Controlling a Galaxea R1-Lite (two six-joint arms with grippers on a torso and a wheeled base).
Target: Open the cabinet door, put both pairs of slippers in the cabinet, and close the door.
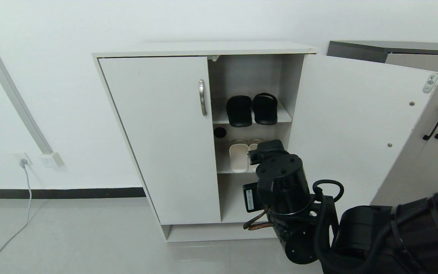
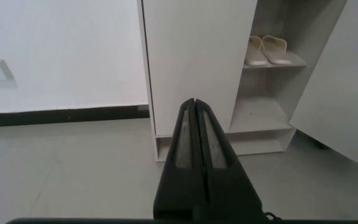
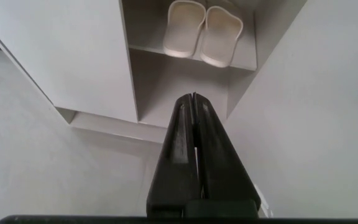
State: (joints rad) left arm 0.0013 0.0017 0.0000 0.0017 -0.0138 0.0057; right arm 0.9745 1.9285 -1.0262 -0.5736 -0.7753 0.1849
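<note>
The white cabinet (image 1: pixel 203 48) stands against the wall with its left door (image 1: pixel 158 137) shut and its right door (image 1: pixel 356 125) swung wide open. A black pair of slippers (image 1: pixel 251 110) rests on the upper shelf. A white pair of slippers (image 1: pixel 238 156) lies on the middle shelf, partly hidden by my right arm (image 1: pixel 280 179), which is low in front of the opening. My right gripper (image 3: pixel 194 99) is shut on nothing, below the white slippers (image 3: pixel 204 25). My left gripper (image 2: pixel 194 106) is shut and empty, held back over the floor facing the cabinet (image 2: pixel 197 56).
A grey cabinet (image 1: pixel 424 114) with black handles stands right behind the open door. A wall socket with a cable (image 1: pixel 23 161) is at the left. The closed door carries a metal handle (image 1: pixel 202 97). Bare tiled floor (image 1: pixel 70 236) stretches before the cabinet.
</note>
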